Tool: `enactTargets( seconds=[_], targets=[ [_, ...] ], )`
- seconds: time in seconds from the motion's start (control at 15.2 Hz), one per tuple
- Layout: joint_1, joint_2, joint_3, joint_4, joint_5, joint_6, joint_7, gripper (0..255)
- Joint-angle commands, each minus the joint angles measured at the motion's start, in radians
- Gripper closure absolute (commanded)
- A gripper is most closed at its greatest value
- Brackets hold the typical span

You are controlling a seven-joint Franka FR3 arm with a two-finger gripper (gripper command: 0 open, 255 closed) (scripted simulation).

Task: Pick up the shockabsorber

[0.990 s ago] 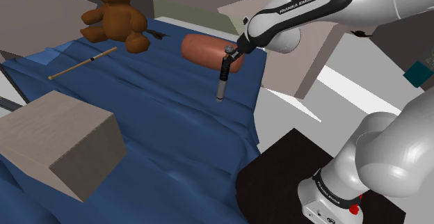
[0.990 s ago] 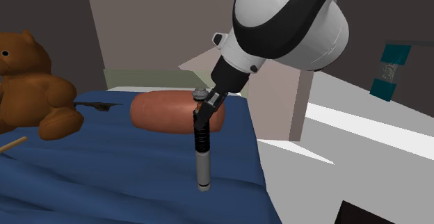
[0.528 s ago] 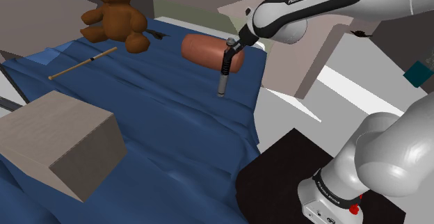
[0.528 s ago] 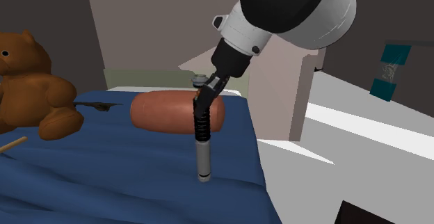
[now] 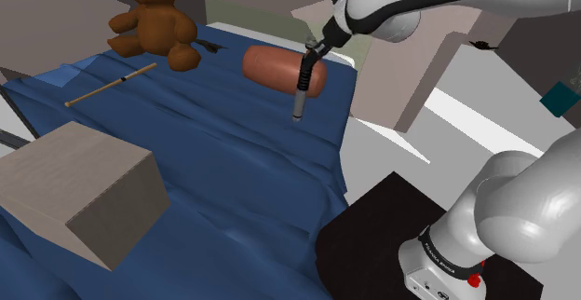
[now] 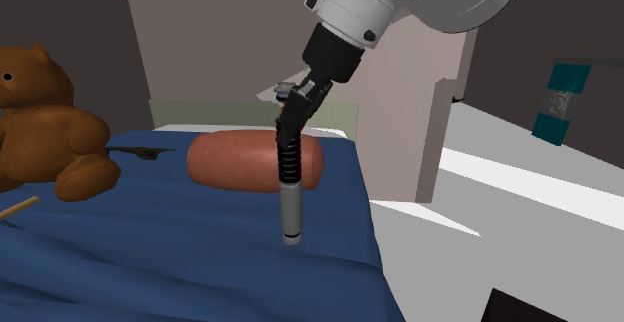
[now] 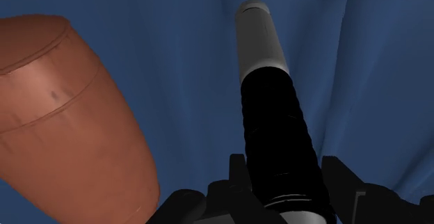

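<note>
The shock absorber (image 6: 289,185) is clasped at its black spring end by the pincer (image 6: 292,102) and held nearly upright over the bed (image 5: 233,186), near its far corner, just beside a reddish-brown bolster (image 5: 268,66).

The white arm (image 5: 396,17) stretches high and forward, jaws clamped, pointing downward.

Clasped in black gripper (image 7: 282,191) — grey cylindrical shock absorber (image 7: 263,62), black-coiled; beside it, reddish-brown rounded cylinder (image 7: 62,118); blue cloth (image 7: 177,42) beneath.

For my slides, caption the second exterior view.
Black fingers hold the grey-and-black cylindrical shock absorber upright over the blue cloth, before a reddish-brown cylinder.
</note>
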Motion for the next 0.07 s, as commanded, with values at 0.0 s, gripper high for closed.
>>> enactTargets(
  seconds=[0.0],
  targets=[
    [-0.002,-0.005,0.001,0.005,-0.004,-0.01,0.004,255]
  ],
)
